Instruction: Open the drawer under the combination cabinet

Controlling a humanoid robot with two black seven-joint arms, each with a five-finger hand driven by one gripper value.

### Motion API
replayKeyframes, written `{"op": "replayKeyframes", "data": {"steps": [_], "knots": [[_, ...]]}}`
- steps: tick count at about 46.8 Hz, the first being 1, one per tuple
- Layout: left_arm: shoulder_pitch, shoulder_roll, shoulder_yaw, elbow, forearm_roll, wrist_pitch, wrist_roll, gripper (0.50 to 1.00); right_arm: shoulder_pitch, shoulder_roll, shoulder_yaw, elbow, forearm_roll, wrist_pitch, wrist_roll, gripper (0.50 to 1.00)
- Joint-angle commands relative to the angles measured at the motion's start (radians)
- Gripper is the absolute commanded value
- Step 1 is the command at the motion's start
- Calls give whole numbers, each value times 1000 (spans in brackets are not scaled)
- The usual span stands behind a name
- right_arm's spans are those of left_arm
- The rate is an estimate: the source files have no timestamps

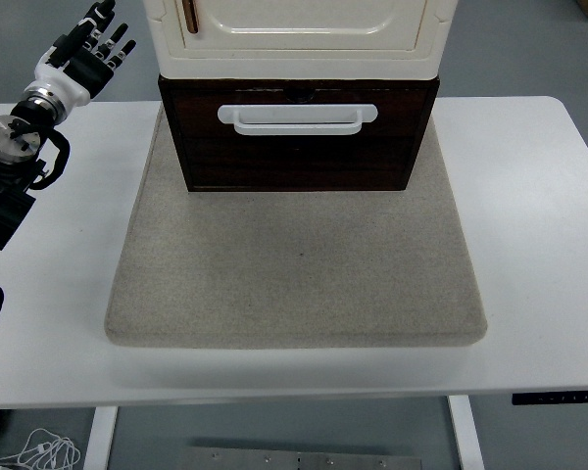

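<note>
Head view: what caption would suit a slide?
Left hand raised, fingers spread, beside cabinet; dark drawer below looks shut.

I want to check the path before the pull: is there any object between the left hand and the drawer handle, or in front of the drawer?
Nothing visible. The left hand is raised left of the cabinet; the mat before the drawer lies bare.

1 cabinet (299, 24), 1 drawer (299, 147), 2 handles (297, 117) — 1 mat (294, 284), 1 hand (93, 49)

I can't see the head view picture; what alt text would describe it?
A dark brown drawer with a white handle sits shut beneath a cream cabinet, on a grey mat covering a white table. The robot's left hand is raised at upper left, fingers spread, touching nothing.
</note>
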Motion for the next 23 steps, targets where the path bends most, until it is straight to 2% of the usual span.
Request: {"op": "replayKeyframes", "data": {"steps": [1,23], "knots": [[0,0,0,0,1,2,-1,1000,0,0,0,0,0,1,0,926],[-4,2,-1,14,-12,6,-1,1000,0,0,0,0,0,1,0,928]]}}
